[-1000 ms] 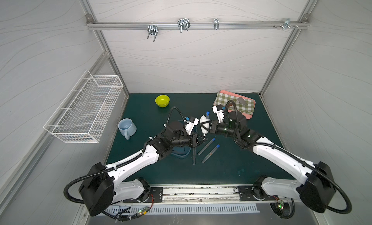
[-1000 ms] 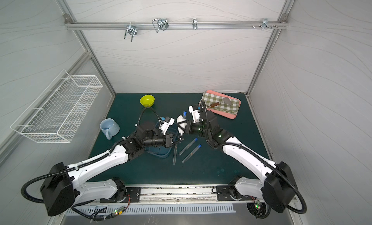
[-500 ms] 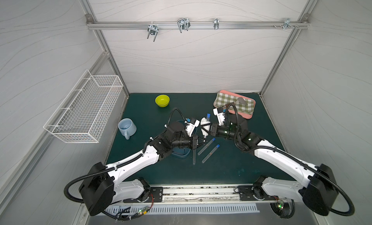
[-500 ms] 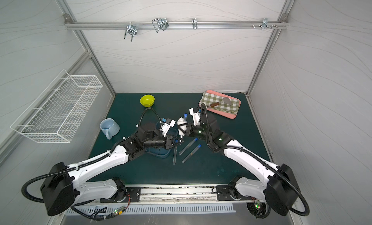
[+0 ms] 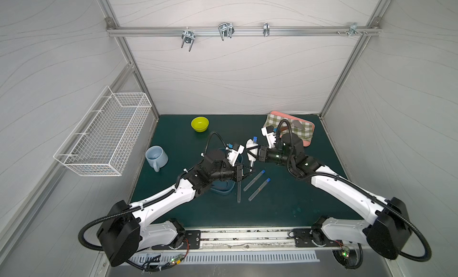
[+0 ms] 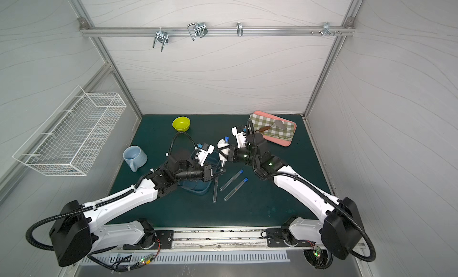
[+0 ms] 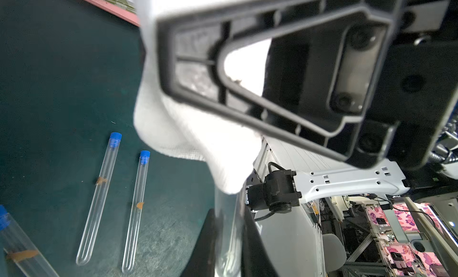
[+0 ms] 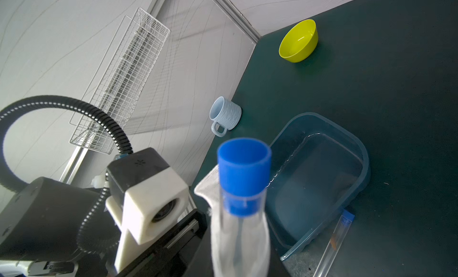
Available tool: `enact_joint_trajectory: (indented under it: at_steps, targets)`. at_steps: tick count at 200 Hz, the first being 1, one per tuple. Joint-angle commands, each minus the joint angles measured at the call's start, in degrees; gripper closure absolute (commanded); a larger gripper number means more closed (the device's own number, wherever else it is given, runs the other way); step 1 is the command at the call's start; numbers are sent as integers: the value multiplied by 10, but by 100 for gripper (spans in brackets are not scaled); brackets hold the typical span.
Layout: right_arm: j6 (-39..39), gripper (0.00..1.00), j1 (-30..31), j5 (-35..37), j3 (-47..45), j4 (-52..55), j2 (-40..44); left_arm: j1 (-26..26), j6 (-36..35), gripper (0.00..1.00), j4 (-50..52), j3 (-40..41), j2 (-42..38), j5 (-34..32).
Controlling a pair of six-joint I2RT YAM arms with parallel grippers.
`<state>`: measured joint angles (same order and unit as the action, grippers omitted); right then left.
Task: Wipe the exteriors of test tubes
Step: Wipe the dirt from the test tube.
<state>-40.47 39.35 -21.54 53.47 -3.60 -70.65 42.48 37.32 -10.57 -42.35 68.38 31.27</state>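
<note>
Centre frame in both top views, the left gripper (image 5: 249, 171) pinches the foot of an upright test tube (image 8: 244, 179). The right gripper (image 5: 252, 152) squeezes a white cloth (image 7: 188, 137) around it. Best to slide the cloth lengthwise, gently. Three more tubes (image 5: 254, 180) lie just below.

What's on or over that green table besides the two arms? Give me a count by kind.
test tubes: 4
yellow bowl: 1
blue mug: 1
blue tub: 1
white cloth: 1
pink tray: 1
checked cloth: 1
spatula: 1
Total: 11
</note>
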Motion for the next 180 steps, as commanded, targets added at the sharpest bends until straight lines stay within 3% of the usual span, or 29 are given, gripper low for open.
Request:
enact_joint_trajectory:
  at_steps: [1,56,81,127,180]
  targets:
    - [-1,79,-3,5,-19,7,13,-1,3,93,-29,-10,-16,4]
    - [-47,79,61,50,-98,-11,57,-1,3,93,-29,-10,-13,1]
    - [-26,79,54,58,-79,7,49,-1,6,93,-36,-8,-11,5]
    - [12,79,-11,2,0,18,-2,-1,5,93,-33,-8,-17,9]
    - [-16,79,39,26,-41,6,18,-1,5,93,-35,-5,-21,6]
